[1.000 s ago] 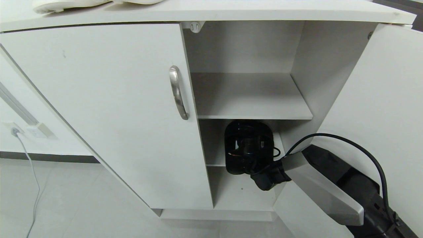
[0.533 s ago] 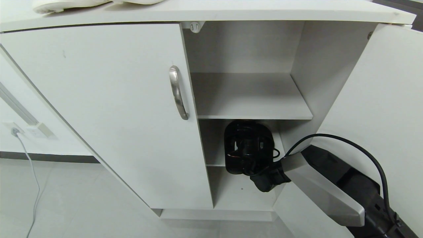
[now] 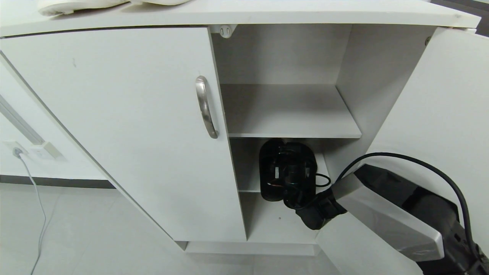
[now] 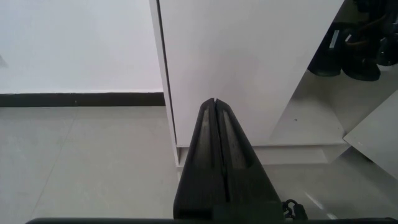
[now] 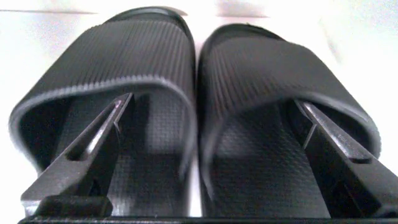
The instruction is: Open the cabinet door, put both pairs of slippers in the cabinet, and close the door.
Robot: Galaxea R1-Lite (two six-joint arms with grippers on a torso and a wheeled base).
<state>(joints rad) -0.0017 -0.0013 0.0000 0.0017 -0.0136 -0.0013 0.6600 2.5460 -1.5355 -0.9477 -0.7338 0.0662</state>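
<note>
A pair of black slippers (image 3: 270,172) lies side by side in the open cabinet's lower compartment, under the middle shelf (image 3: 290,114). My right gripper (image 3: 293,179) is at their heel end. The right wrist view shows that gripper (image 5: 211,102) open, one finger (image 5: 93,146) inside each slipper (image 5: 249,81) and the two straps between them. A cream soft thing (image 3: 76,4), perhaps the other pair, lies on the cabinet top. My left gripper (image 4: 214,106) is shut and empty, low before the cabinet's base, with the black slippers (image 4: 354,50) off to one side.
The left cabinet door (image 3: 126,126) with its metal handle (image 3: 206,107) is closed. The right door (image 3: 439,114) stands swung out beside my right arm. A cable (image 3: 36,198) hangs from a wall socket at the left. Grey floor lies in front.
My right arm has drawn back a little toward the lower right, uncovering more of the left slipper. The slippers have stayed on their shelf.
</note>
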